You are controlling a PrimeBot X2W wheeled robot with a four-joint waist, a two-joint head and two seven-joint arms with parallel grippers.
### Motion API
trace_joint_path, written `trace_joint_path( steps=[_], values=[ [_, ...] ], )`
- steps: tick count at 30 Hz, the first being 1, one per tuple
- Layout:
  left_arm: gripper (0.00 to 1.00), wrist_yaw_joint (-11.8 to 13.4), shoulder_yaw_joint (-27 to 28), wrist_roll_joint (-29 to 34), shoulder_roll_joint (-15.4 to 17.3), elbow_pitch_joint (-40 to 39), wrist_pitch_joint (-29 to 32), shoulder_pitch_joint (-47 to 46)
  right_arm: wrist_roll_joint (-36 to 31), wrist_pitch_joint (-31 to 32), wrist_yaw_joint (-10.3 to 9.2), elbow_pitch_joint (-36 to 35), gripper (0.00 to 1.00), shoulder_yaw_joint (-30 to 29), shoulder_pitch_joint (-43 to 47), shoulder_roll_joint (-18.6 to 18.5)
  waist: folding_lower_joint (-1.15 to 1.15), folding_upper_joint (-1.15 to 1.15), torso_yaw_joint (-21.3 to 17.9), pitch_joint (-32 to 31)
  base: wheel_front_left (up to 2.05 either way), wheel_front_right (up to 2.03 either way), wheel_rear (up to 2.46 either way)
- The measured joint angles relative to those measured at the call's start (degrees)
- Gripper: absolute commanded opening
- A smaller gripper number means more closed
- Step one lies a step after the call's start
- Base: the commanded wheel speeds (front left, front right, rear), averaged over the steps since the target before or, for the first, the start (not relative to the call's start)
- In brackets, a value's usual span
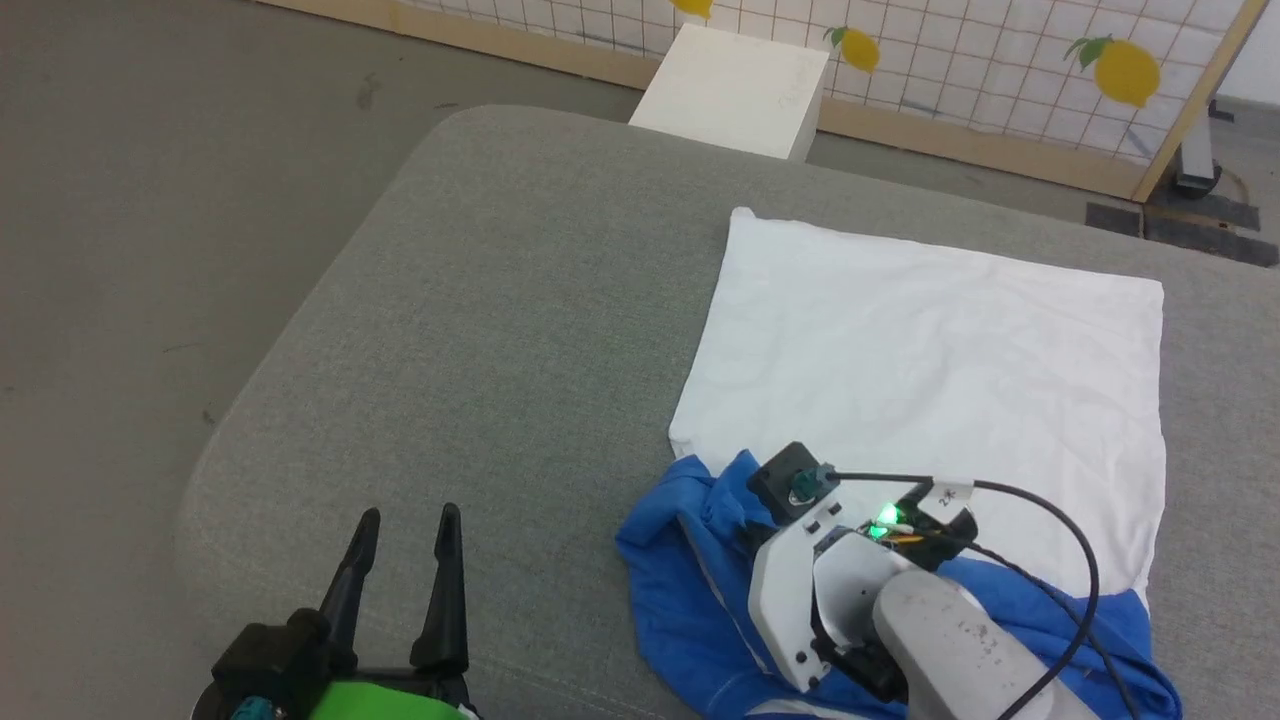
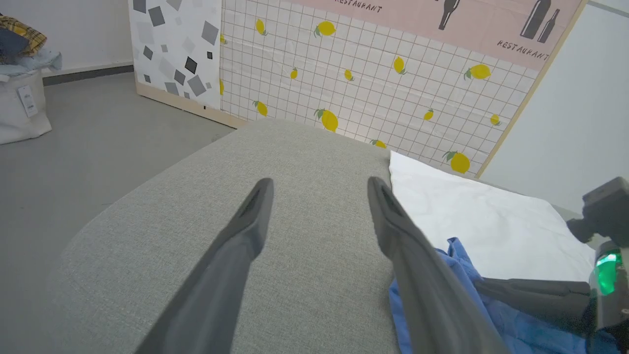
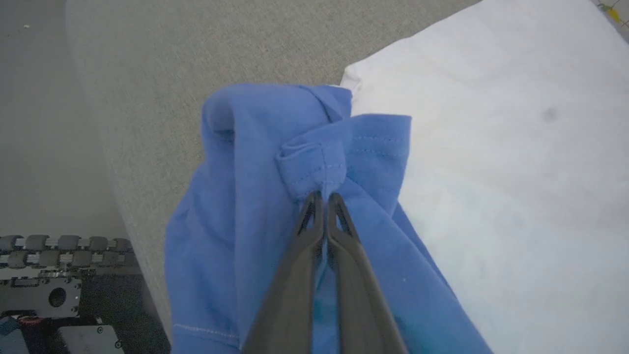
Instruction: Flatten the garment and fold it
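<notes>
**Floor** [image 1: 150, 200], one: plain grey. It lies open along the worktop's left edge and past its far edge.

**Worktop** [image 1: 500, 300], one: grey fabric-covered pad with rounded corners. The left half is bare cloth from the near edge to the far-left corner.

**Screen** [image 1: 1000, 70], one: a wood-framed grid panel printed with lemons, standing on the floor beyond the far edge. Three lemons are counted in the head view.

**Garment** [image 1: 930, 350], one: it lies on the right half of the worktop.
- The white body is spread flat with light creases. Its far edge lies close to the worktop's far edge.
- Its left edge runs roughly down the worktop's middle.
- The blue upper part is bunched in folds toward the near edge, under the right arm.

**White box** [image 1: 735, 90], one: on the floor between the screen and the far edge, just beside the worktop.

**Cloth bag** [image 2: 19, 108], one: pale and piled with clothes, on the floor well apart from the worktop's left edge.

**Right gripper** [image 3: 322, 196], one: the fingers are pressed together on a hemmed fold of the garment's blue cloth, near the seam with the white. A black cable loops over the wrist.

**Left gripper** [image 1: 410, 515], one: the jaws are spread wide and hold nothing. It sits over bare worktop near the near-left corner, beside the blue folds but apart from them.
</notes>
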Motion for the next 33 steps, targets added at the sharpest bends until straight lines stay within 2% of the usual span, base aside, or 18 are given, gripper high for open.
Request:
trace_joint_path(
  steps=[1, 2, 3, 7, 12, 16, 22, 29, 33],
  values=[
    [1.0, 0.0, 0.0, 0.0, 0.0, 0.1, 0.0, -0.1, 0.0, -0.5, 0.0, 0.7, 0.59, 0.5, -0.1, 0.2, 0.0, 0.0, 0.0, 0.2, 0.0, 0.0, 0.0],
    [1.0, 0.0, 0.0, 0.0, 0.0, 0.2, 0.0, -0.1, 0.2, -0.8, 0.0, 1.0, 0.95, 0.9, -0.2, 0.3, 0.0, 0.0, -0.1, 0.2, 0.0, 0.0, 0.0],
    [1.0, 0.0, 0.0, 0.0, 0.0, 0.3, 0.0, -0.2, 0.8, -1.1, 0.0, 1.3, 1.0, 1.3, -0.3, 0.5, 0.0, 0.0, -0.2, 0.2, 0.0, 0.0, 0.0],
    [1.0, -0.1, 0.0, 0.0, 0.0, 0.4, 0.0, -0.2, 3.7, -2.1, 0.0, 0.8, 1.0, 2.4, -2.0, 1.1, 0.0, 0.0, -1.3, 0.0, 0.0, 0.0, 0.0],
    [1.0, 0.1, 0.1, 0.0, 0.3, -0.1, 0.0, -0.2, 6.1, -3.9, 0.0, -2.8, 1.0, -1.2, -2.8, 1.1, 0.0, 0.0, -3.3, -0.5, 0.0, 0.0, 0.0],
    [1.0, 0.4, 0.2, 0.0, 0.8, -0.5, 0.1, -0.2, 6.1, -6.4, 0.0, -8.0, 1.0, -8.2, -2.4, -0.4, 0.0, 0.0, -5.4, -0.9, 0.0, 0.0, 0.0],
    [1.0, 0.4, 0.3, 0.0, 1.3, -1.2, 0.1, -0.2, 0.8, -11.4, -0.01, -18.8, 1.0, -22.8, 4.1, -2.4, 0.0, 0.0, -8.8, -1.2, 0.0, 0.0, 0.0],
    [1.0, 0.3, 0.2, 0.3, 1.2, -1.4, -1.1, -0.4, -6.7, -16.9, -0.01, -32.4, 1.0, -38.4, 15.6, -0.2, 0.0, 0.0, -12.1, -0.8, 0.0, 0.0, 0.0],
    [1.0, -0.3, 0.4, 2.0, 0.9, -1.5, -2.1, -0.6, -8.6, -20.5, -0.01, -37.7, 1.0, -44.6, 21.8, 0.9, 0.0, 0.0, -13.4, -0.6, 0.0, 0.0, 0.0]
  ],
)
